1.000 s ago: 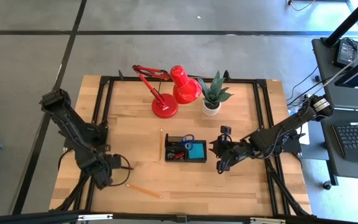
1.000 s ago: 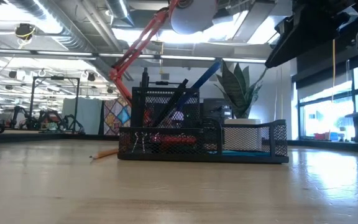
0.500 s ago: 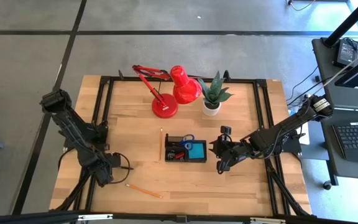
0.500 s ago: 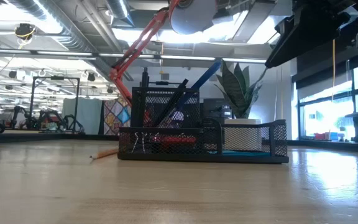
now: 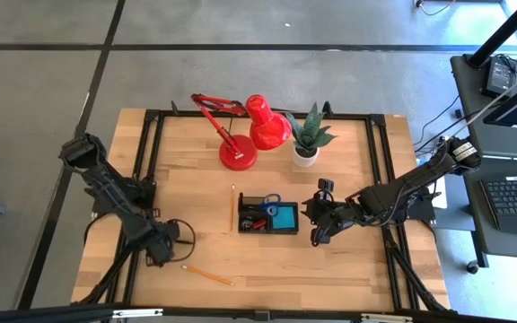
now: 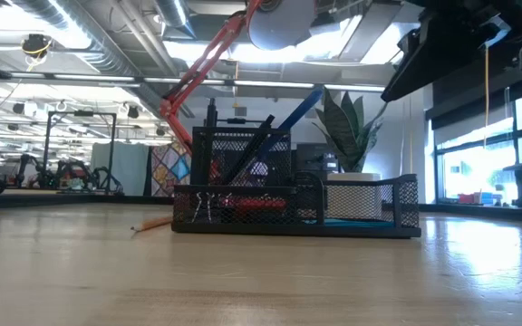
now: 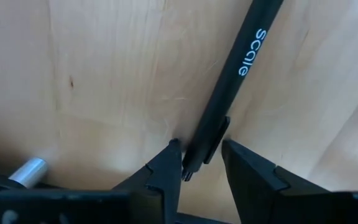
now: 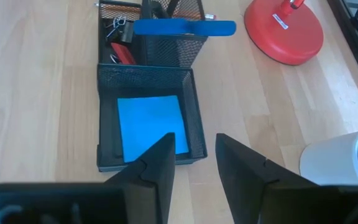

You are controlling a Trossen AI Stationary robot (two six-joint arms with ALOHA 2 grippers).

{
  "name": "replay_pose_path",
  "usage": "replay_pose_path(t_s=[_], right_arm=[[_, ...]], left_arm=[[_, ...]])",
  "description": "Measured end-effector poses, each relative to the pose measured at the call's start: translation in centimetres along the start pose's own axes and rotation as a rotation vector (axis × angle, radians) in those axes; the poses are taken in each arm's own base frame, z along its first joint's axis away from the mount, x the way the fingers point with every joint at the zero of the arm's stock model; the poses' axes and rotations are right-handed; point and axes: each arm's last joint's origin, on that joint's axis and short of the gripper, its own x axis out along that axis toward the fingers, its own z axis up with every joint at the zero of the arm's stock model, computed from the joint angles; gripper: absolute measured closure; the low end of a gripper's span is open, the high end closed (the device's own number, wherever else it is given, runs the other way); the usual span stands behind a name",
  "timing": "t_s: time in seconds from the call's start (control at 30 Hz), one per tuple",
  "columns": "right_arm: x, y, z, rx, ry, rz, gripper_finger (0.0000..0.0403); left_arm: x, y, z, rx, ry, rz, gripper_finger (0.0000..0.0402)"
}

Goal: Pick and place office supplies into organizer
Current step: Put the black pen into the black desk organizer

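- The left gripper is reaching down to the bench near its left front part, its jaws sitting on either side of a black pen (white lettering on the barrel) that is lying flat on the wood; I cannot tell whether they are pressing it.
- The right gripper is hovering just beside the organizer, jaws parted and holding nothing.
- The organizer is sitting mid-bench, carrying a blue note pad, blue-handled scissors and a red item.
- One pencil is lying just left of the organizer; another pencil is lying near the front edge.
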Motion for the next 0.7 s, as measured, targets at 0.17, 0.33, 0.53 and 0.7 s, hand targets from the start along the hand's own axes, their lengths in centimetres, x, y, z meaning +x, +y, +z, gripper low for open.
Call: replay_pose_path(t_s=[0.17,0.33,0.53,0.7], right_arm=[[0.0,0.0,0.0,0.0,0.0,0.0,0.0283],[0.0,0.0,0.0,0.0,0.0,0.0,0.0283],[0.0,0.0,0.0,-0.001,0.0,0.0,0.0283],[0.0,0.0,0.0,-0.004,0.003,-0.001,0.0283]], left_arm=[[0.0,0.1,0.4,0.002,0.012,-0.015,0.0316],[0.0,0.2,0.7,0.023,0.016,-0.021,0.0344],[-0.8,-0.4,0.9,0.038,-0.002,-0.014,0.0359],[-2.7,-1.3,1.5,0.027,-0.081,0.002,0.0359]])
